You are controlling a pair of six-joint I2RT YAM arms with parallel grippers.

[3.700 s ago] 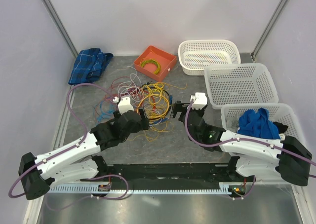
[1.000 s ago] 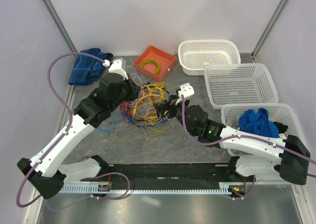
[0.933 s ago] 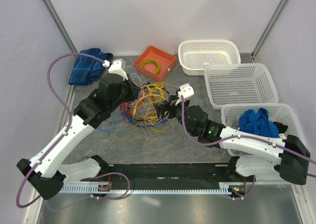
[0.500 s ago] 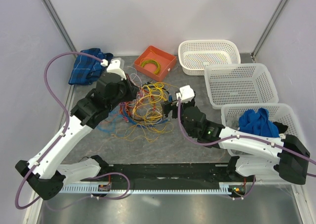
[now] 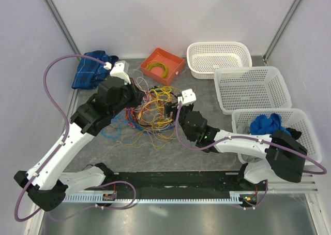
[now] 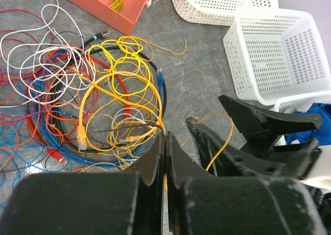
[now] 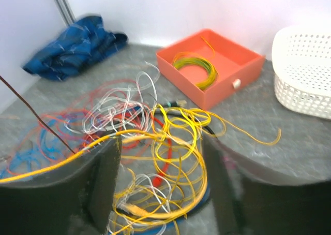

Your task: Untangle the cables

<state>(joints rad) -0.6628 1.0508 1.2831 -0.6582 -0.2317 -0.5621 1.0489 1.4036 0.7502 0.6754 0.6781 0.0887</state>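
Observation:
The cables (image 5: 151, 112) lie in a tangle of yellow, red, blue, white and black strands mid-table. My left gripper (image 5: 139, 97) hangs over the tangle's left side, shut on a thin yellow cable (image 6: 155, 108) that runs up into its closed jaws (image 6: 165, 137). My right gripper (image 5: 170, 107) reaches in from the right. Its jaws stand apart (image 7: 159, 142), with yellow loops (image 7: 178, 142) lying between the fingers and nothing pinched. In the left wrist view the right fingers (image 6: 243, 118) sit just right of the left fingertips, a yellow strand (image 6: 223, 142) passing between them.
An orange box (image 5: 173, 63) holding a coiled yellow-green cable stands behind the tangle. Three white baskets (image 5: 219, 59) (image 5: 251, 90) (image 5: 305, 122) line the right side, the nearest holding blue cloth (image 5: 266, 124). Another blue cloth (image 5: 93, 68) lies at the back left.
My right gripper has moved left above the tangle and its jaws have narrowed. The left gripper has closed on the yellow cable and risen well up.

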